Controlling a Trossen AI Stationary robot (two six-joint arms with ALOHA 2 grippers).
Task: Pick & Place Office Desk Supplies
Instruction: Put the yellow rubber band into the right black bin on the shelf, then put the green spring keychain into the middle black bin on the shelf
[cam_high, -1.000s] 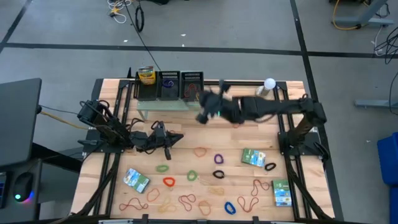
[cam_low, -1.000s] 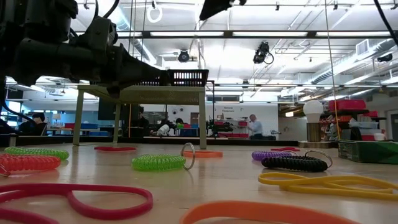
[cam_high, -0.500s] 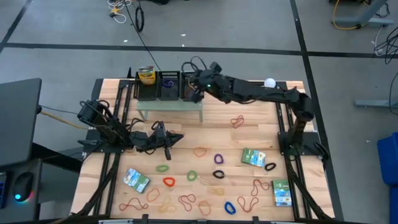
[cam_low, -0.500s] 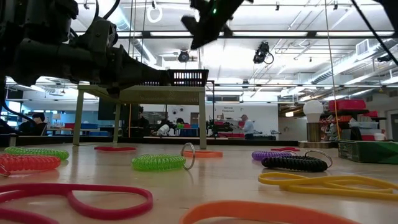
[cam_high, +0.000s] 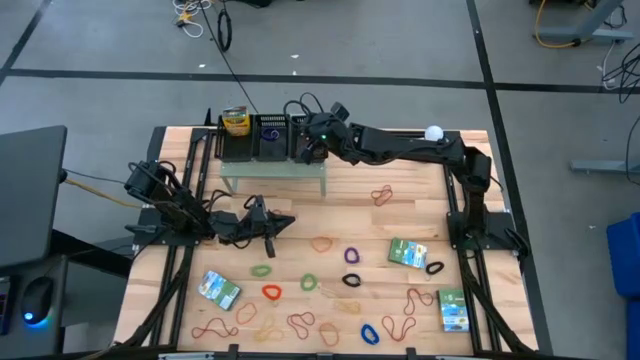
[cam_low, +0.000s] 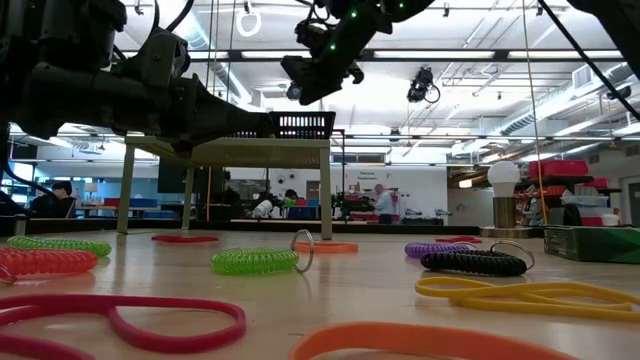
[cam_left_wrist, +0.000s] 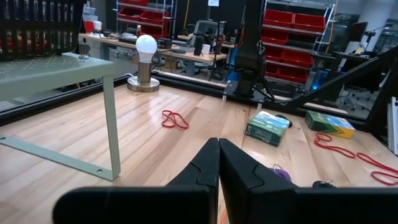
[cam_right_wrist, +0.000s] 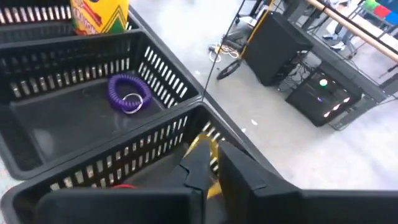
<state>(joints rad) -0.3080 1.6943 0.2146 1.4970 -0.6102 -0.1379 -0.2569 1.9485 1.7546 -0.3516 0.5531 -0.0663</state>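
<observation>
Wooden desk (cam_high: 400, 215), scattered with rubber bands (cam_high: 322, 243) and packets (cam_high: 407, 252) across the lower half of the high view, carries black mesh trays (cam_high: 272, 137) on a pale-green shelf (cam_high: 275, 169) at upper centre. Reaching long and nearly level from the right, the right gripper (cam_high: 311, 146) hovers over the rightmost tray, a yellow band (cam_right_wrist: 208, 155) pinched between its barely parted jaws. Best to let go low inside the walls, then lift straight up. Left gripper (cam_high: 268, 225), closed and empty, waits at middle left.
</observation>
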